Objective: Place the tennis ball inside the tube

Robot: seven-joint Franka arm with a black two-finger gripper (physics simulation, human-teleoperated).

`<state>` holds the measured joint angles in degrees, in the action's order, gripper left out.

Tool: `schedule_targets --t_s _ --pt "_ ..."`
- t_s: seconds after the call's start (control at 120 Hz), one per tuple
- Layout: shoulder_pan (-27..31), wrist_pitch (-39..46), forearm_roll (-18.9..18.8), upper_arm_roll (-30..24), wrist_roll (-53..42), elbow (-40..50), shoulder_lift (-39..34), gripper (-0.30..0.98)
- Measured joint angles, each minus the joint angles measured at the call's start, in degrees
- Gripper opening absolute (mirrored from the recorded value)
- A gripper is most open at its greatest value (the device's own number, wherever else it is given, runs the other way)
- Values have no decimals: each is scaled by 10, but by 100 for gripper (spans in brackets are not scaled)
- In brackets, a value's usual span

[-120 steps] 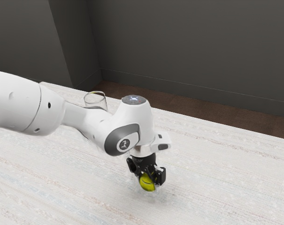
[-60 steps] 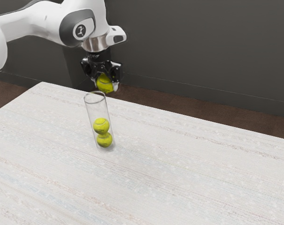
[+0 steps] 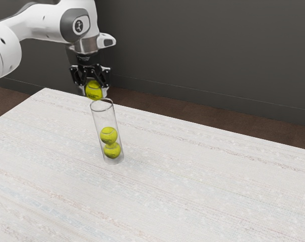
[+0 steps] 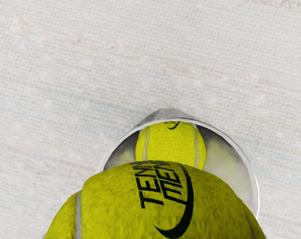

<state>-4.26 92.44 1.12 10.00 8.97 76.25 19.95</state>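
The jaws grasp the held ball (image 3: 94, 90) near and above the mouth of the tube (image 3: 105, 118). Down inside it, the upper ball (image 3: 109, 135) sits on the lower ball (image 3: 112, 151); the tube stands upright on the table (image 3: 192, 191).

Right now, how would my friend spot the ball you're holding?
On the white table stands a clear tube. Up by its rim, my gripper holds a yellow ball. Two other balls are stacked inside the tube; this one is outside.
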Motion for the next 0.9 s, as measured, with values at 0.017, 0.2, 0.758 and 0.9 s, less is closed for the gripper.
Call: schedule_targets --t_s 0.017,0.2,0.758,0.9 --pt "1 0 0 0 -2 -8 6 39" --pt "13 3 8 0 -20 -39 37 41" --pt "9 60 44 -5 -36 59 -24 57" --pt "6 70 43 -5 -30 128 -121 63"
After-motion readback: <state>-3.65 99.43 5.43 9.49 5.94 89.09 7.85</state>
